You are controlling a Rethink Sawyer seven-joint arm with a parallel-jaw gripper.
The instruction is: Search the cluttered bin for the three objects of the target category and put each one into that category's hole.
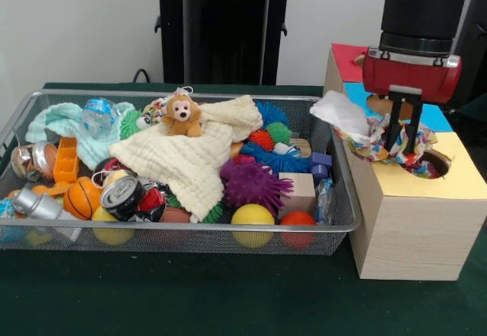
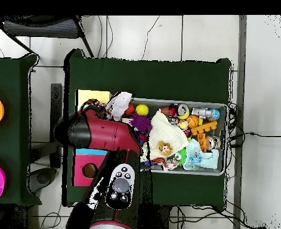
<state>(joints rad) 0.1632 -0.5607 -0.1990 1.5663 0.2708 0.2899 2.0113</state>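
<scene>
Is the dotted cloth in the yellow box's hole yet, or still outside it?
Mostly outside. The dotted cloth drapes over the box's edge, bunched beside the hole, with the gripper on it.

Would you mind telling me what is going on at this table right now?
The Sawyer arm's gripper is shut on a dotted white cloth and holds it just beside the hole in the yellow-topped box. The wire bin next to it is full of toys, balls, cans and a cream cloth.

hole [image 1: 431,165] partly behind gripper [image 1: 403,140], arm hiding it overhead
</scene>
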